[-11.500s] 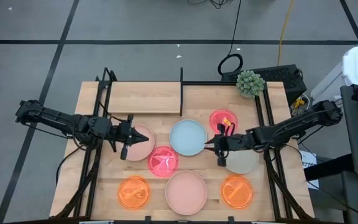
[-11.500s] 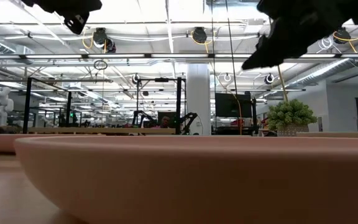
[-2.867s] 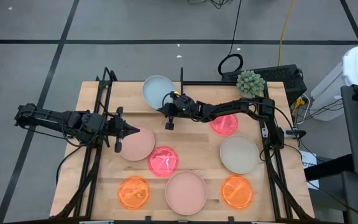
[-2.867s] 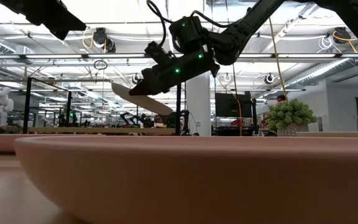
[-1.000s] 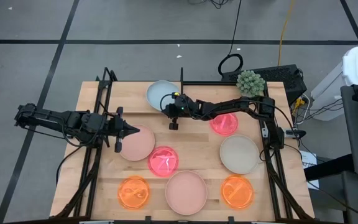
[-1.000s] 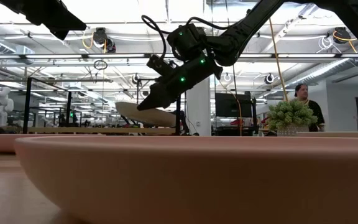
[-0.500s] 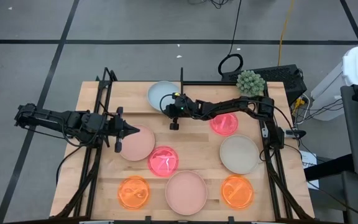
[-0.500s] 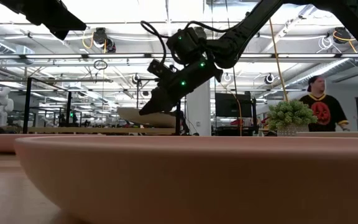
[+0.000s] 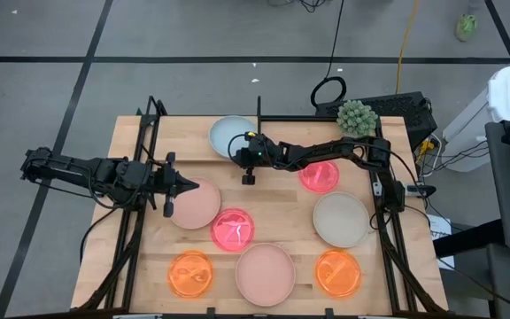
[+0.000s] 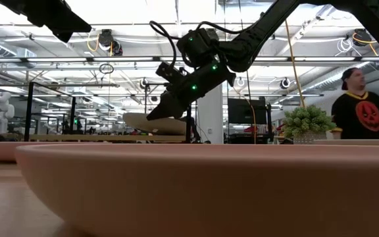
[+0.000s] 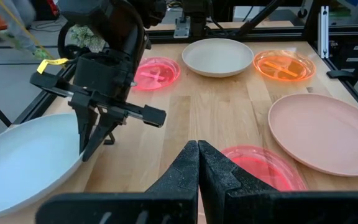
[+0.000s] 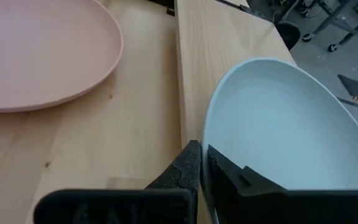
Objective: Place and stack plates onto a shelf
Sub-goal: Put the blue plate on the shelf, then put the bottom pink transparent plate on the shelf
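My right gripper reaches over the table's far middle and is shut on a light-blue plate, holding it over the shelf, a light-wood plank in a black frame. In the low view the plate sits just above the plank. My left gripper hangs shut and holds nothing, above the far edge of a pale-pink plate. On the tabletop lie two neon pink plates, two orange ones, a beige one and another pale-pink one. My right gripper pinches the light-blue plate's rim between its two fingers, on the plate's near right side, one finger on the inner face and one outside. The fingers come from the table's right, slanting down. The plate sits slightly tilted over the plank; I cannot tell if it touches the plank.
A small potted plant stands at the far right corner. Black upright posts edge the shelf. In the low view the rim of the near pale-pink plate fills the foreground, and a person stands beyond the table.
My right arm has carried the light-blue plate from the table's middle to over the shelf. A person beyond the table has walked toward the right in the low view.
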Motion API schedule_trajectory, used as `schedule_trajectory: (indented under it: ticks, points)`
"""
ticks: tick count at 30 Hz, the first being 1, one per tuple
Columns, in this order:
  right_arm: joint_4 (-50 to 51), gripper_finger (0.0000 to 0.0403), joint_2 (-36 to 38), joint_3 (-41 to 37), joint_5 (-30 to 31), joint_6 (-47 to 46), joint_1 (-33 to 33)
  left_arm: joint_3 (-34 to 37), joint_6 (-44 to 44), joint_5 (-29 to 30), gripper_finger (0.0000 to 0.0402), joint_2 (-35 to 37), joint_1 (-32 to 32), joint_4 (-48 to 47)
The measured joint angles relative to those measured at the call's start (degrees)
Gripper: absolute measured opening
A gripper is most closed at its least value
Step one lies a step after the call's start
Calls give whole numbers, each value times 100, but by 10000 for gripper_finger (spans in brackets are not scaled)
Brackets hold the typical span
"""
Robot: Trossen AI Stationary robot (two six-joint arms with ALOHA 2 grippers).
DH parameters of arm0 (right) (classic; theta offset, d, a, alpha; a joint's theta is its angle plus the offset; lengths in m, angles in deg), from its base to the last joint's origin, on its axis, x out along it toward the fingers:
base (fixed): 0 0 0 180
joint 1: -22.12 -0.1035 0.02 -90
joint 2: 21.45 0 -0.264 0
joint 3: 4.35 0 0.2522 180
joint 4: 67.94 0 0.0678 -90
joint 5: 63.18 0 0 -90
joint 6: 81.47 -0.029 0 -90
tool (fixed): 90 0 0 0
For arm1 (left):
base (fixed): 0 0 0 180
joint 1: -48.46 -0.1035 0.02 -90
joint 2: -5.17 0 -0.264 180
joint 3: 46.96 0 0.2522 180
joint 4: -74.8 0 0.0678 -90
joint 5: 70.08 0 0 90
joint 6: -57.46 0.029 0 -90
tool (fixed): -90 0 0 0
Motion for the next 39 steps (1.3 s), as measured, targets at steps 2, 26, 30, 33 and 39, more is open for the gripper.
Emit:
schedule_trajectory:
  ticks: [2,26,30,33,39]
  points:
    - [-1,16,0,0,0,11,0,0,0,0,1,0,0,0]
    - [1176,108,1748,8,28,-690,-460,0,-186,0,1,-2,2,-146]
    - [1923,97,2442,-309,26,-884,-559,0,-292,0,1,-2,2,-185]
    - [1823,88,3056,-1066,33,-1060,-607,0,-340,0,1,0,10,-194]
    - [9,65,4025,-2995,482,-1373,-596,-2,-438,-2,1,-2,11,-218]
